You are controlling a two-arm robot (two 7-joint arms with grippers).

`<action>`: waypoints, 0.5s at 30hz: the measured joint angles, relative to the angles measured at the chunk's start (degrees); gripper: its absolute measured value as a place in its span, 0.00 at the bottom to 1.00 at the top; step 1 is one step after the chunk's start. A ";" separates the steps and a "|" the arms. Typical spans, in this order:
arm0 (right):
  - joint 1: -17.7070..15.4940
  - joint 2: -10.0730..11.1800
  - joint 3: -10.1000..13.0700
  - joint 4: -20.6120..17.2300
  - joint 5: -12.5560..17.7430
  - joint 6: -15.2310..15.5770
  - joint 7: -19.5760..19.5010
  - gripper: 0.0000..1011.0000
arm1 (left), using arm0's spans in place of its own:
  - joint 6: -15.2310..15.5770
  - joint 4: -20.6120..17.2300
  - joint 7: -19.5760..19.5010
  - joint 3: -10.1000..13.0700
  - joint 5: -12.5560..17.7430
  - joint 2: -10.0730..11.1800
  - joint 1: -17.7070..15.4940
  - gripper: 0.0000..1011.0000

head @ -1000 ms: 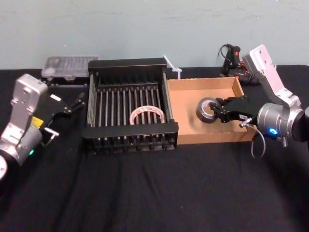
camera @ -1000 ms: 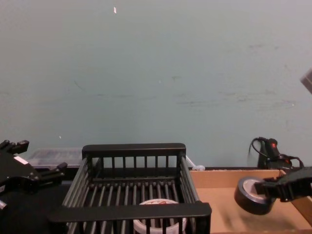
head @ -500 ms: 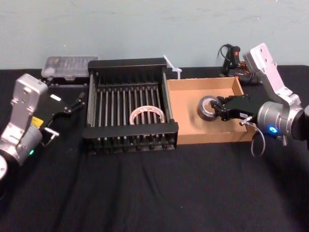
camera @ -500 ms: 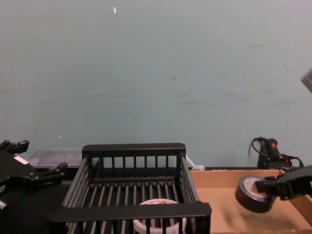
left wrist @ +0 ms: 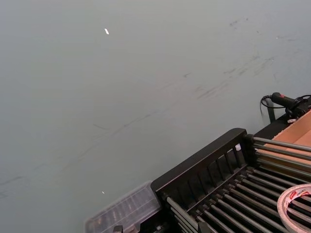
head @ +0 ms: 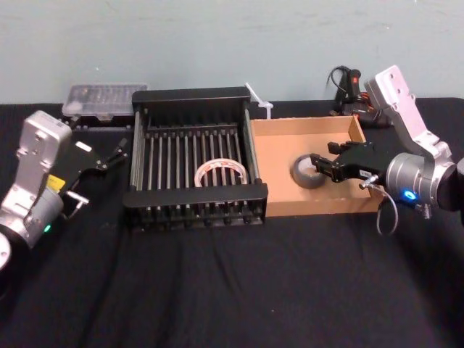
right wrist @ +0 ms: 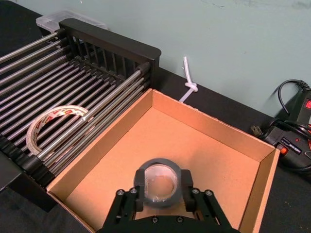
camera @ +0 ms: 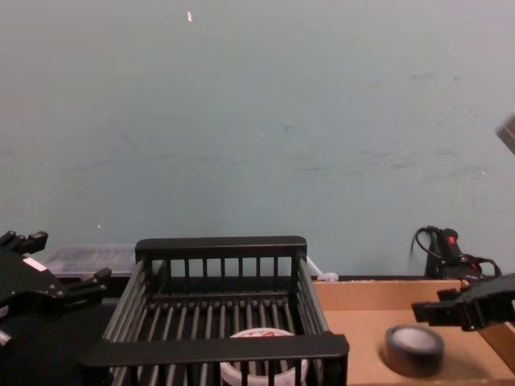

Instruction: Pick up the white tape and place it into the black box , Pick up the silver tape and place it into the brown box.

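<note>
Right gripper [head: 324, 164] spread open over the brown box [head: 279, 148], fingers apart and clear of the silver tape [head: 307, 172] — roll released. In the chest view the roll [camera: 414, 349] lies flat on the cardboard floor, with the fingers [camera: 438, 310] above it, not touching. Right wrist view: roll [right wrist: 160, 182] just beyond the open jaws, near the box's front wall.

White tape [head: 221, 173] resting on the bars inside the black box [head: 194, 96]. Left gripper [head: 109, 157] parked left of the crate, fingers apart, holding nothing.

Step judged: release of the second roll, the final placement; both rolls in their boxes. Next move calls only for lifting the right gripper straight up and back without clipping the roll or the box wall.

Writing: reddish print on the white roll's face — not legible. No brand readable elsewhere.
</note>
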 joint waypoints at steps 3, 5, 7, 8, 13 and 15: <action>-0.01 0.02 -0.02 -0.01 0.02 0.00 0.02 0.54 | 0.00 0.00 0.00 0.00 0.00 0.00 0.00 0.99; -0.01 0.03 -0.03 -0.03 0.04 0.00 0.03 0.59 | 0.00 0.00 0.00 0.00 0.00 0.00 0.00 0.99; -0.01 0.04 -0.04 -0.04 0.05 0.00 0.03 0.66 | 0.00 0.00 0.00 0.00 0.00 0.00 0.00 0.99; -0.01 0.05 -0.05 -0.05 0.06 0.00 0.03 0.68 | 0.00 0.00 0.00 0.00 0.00 0.00 0.00 0.99; -0.01 0.06 -0.06 -0.07 0.06 0.00 0.03 0.83 | 0.00 0.00 0.00 0.00 0.00 0.00 0.00 0.99; -0.01 0.06 -0.06 -0.07 0.06 0.00 0.03 0.88 | 0.00 0.00 0.00 0.00 0.00 0.00 0.00 0.99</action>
